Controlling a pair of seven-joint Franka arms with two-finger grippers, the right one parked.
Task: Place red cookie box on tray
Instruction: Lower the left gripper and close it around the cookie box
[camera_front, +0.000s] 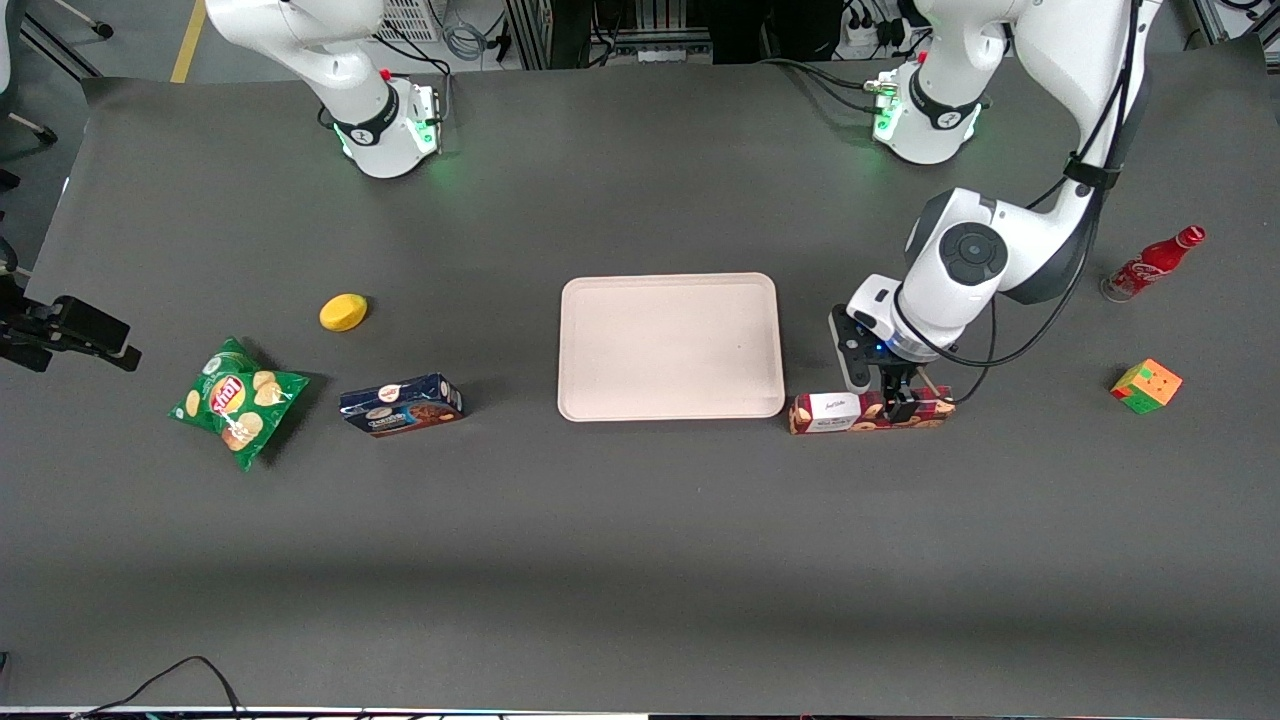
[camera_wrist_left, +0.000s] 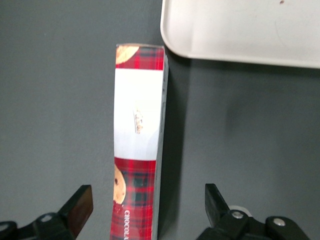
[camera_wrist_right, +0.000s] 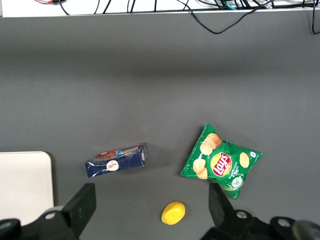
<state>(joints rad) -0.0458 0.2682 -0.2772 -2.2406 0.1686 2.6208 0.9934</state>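
Observation:
The red cookie box (camera_front: 868, 412) is a long narrow red plaid carton with a white label. It lies on the table just beside the corner of the tray (camera_front: 670, 345) nearest the camera, toward the working arm's end. My left gripper (camera_front: 903, 398) is down over the box's end away from the tray. In the left wrist view the box (camera_wrist_left: 137, 145) lies between the two fingers (camera_wrist_left: 79, 207), which stand wide apart and do not touch it. The gripper (camera_wrist_left: 148, 205) is open. The pale beige tray's corner (camera_wrist_left: 240, 30) shows just past the box's end.
A dark blue cookie box (camera_front: 400, 405), a green chips bag (camera_front: 238, 400) and a yellow lemon (camera_front: 343, 312) lie toward the parked arm's end. A red soda bottle (camera_front: 1150, 262) and a colour cube (camera_front: 1146, 386) lie toward the working arm's end.

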